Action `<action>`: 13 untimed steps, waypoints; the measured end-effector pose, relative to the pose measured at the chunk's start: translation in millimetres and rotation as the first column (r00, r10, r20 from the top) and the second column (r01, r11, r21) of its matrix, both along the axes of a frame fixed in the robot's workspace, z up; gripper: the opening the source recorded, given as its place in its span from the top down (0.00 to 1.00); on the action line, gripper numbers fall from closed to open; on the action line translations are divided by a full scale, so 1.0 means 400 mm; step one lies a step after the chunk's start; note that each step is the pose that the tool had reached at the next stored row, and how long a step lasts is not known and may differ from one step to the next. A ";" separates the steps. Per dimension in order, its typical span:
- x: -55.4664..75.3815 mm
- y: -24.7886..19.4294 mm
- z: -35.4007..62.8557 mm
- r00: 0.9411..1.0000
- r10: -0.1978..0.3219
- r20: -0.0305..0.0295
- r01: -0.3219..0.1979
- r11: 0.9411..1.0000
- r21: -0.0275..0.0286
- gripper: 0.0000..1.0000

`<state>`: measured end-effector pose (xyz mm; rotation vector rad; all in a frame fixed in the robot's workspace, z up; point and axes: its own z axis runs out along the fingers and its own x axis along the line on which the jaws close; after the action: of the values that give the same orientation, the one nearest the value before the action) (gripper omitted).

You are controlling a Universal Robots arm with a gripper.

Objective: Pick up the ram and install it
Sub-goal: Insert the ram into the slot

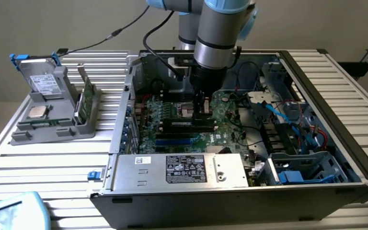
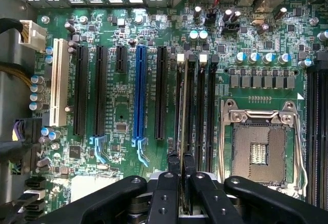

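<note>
Inside the open computer case (image 1: 356,158), my gripper (image 1: 202,117) reaches down over the motherboard's memory slots. The wrist view has the two black fingers (image 2: 173,163) standing close together, shut on the ram (image 2: 181,126). The ram shows edge-on as a thin strip running along a black memory slot (image 2: 190,106) beside the CPU socket (image 2: 259,147). In the exterior view the ram (image 1: 185,123) is a dark narrow bar lying level at the fingertips, right above the slots. I cannot tell whether its lower edge touches the slot.
A grey holder (image 1: 50,122) on the exterior view's left carries a green card (image 1: 85,103), a chip and a drive. The power supply (image 1: 180,170) lies at the case front. Cables and a drive cage (image 1: 299,167) crowd the exterior view's right. A blue slot (image 2: 139,93) lies among the black expansion slots beside the memory slots.
</note>
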<state>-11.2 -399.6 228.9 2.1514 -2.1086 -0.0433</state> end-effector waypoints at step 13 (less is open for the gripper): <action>0.000 0.000 -0.002 1.000 0.002 0.000 -0.002 1.000 -0.004 0.86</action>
<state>-11.3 -399.6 228.2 2.1511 -2.1049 -0.0387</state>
